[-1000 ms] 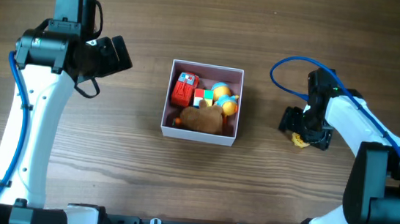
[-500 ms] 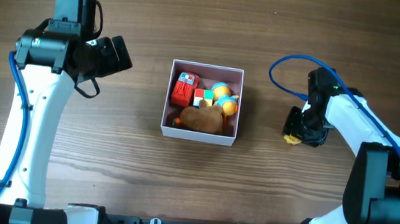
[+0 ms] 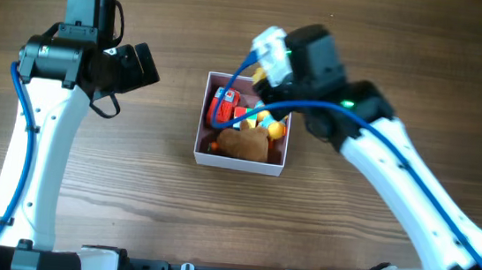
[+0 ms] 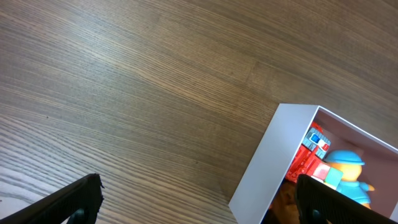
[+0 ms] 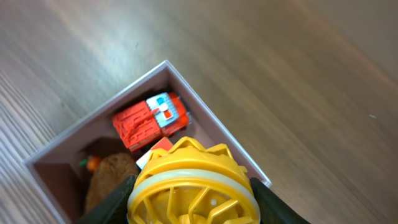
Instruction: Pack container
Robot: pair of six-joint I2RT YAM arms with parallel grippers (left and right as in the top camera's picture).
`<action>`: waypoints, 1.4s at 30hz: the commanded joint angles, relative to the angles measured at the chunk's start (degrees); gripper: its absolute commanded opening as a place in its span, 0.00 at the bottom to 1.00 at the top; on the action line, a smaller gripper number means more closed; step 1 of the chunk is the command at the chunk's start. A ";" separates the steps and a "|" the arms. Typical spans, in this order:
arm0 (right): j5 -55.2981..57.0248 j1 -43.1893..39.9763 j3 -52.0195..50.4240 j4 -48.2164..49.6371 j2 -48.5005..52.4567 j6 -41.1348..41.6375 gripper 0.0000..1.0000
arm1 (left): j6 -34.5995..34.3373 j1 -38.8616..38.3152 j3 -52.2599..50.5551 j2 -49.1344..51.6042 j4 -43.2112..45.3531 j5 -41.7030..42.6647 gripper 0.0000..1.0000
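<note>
Container [image 3: 238, 163]: white walls, dusty pink inside. Toy truck [image 5: 149, 121] — red, with a blue-and-white patch. Plush [image 3: 242, 141] brown. Ridged toy [image 5: 193, 186] yellow. Table [image 3: 127, 213] — brown, streaked wood grain.

**Layout at the container**

The container [image 3: 238, 163] is placed at the middle of the table [image 3: 365, 41]. Inside it, the toy truck [image 3: 221, 106] is found at the back left and the plush toy [image 3: 242, 142] at the front. The wheel toy [image 5: 193, 180] is held in the right gripper [image 5: 193, 202] above the back edge. The left gripper [image 3: 144, 65] is seen well apart, on the left.
</note>
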 commanded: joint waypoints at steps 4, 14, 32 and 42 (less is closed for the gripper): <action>1.29 0.79 0.02 1.09 12.66 -3.48 0.04 | 0.92 0.11 -0.22 -0.20 0.15 0.85 1.00; 1.55 0.79 0.04 3.17 16.04 -3.50 0.95 | 0.92 0.11 -0.22 -0.20 0.15 0.85 1.00; 11.89 -18.75 0.02 -2.58 -12.48 33.81 1.00 | 13.70 -0.90 -0.22 -0.20 5.49 2.32 1.00; 12.94 -31.39 0.02 -5.09 -13.18 32.76 1.00 | 19.17 -2.05 -0.22 1.09 13.03 1.09 1.00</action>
